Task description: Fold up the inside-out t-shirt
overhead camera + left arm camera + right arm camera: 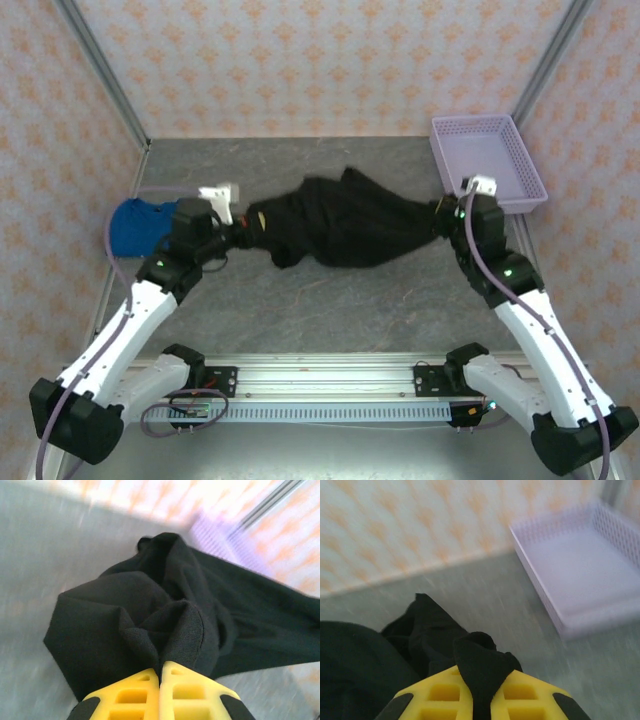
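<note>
The black inside-out t-shirt [345,222] hangs bunched in the air above the middle of the grey table, stretched between both arms. My left gripper [243,232] is at its left end, shut on a pinch of the black cloth [165,630] that bunches up between the yellow fingers [135,692]. At the shirt's right end my right gripper [440,215] is shut on another fold of the t-shirt [485,667], which sticks up between its yellow fingers [530,695]. The rest of the shirt [360,665] trails off to the left in the right wrist view.
A lavender mesh tray [490,160] stands at the back right, close to the right gripper, also seen as the tray [580,575]. A bright blue garment [140,225] lies at the left, behind the left arm. Patterned walls enclose the table on three sides.
</note>
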Controlling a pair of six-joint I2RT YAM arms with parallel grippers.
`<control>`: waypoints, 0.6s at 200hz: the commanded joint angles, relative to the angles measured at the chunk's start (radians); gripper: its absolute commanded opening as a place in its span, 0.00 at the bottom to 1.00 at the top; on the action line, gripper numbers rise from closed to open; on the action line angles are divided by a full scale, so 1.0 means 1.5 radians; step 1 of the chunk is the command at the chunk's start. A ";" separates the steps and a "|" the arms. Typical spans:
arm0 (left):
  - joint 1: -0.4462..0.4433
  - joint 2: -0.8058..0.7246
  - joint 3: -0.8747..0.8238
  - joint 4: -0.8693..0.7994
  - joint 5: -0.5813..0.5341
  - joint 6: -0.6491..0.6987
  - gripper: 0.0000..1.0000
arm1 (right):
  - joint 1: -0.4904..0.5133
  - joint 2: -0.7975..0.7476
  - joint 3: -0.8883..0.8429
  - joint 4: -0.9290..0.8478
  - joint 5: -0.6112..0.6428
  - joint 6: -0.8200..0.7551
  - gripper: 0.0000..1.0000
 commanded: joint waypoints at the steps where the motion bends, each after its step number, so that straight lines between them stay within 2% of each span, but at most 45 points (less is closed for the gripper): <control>1: -0.015 0.007 -0.089 -0.008 0.025 -0.024 0.16 | 0.000 -0.027 -0.108 -0.047 0.024 0.092 0.30; 18: -0.025 0.014 -0.103 -0.039 0.002 -0.021 0.36 | 0.003 -0.034 -0.145 -0.022 0.003 0.094 0.42; 37: -0.031 0.009 -0.086 -0.057 -0.046 -0.010 0.48 | 0.027 -0.011 -0.148 0.041 -0.035 0.066 0.47; 53: -0.034 0.023 -0.063 -0.066 -0.097 -0.010 0.57 | 0.075 0.039 -0.126 0.088 -0.026 0.038 0.49; 79: -0.038 0.112 -0.024 -0.066 -0.125 -0.013 0.61 | 0.155 0.188 -0.072 0.182 -0.106 -0.003 0.51; 105: -0.048 0.204 0.019 -0.096 -0.121 0.001 0.63 | 0.225 0.352 0.006 0.241 -0.183 -0.017 0.55; 120: -0.047 0.235 0.025 -0.119 -0.179 -0.001 0.64 | 0.244 0.438 0.054 0.261 -0.221 -0.014 0.61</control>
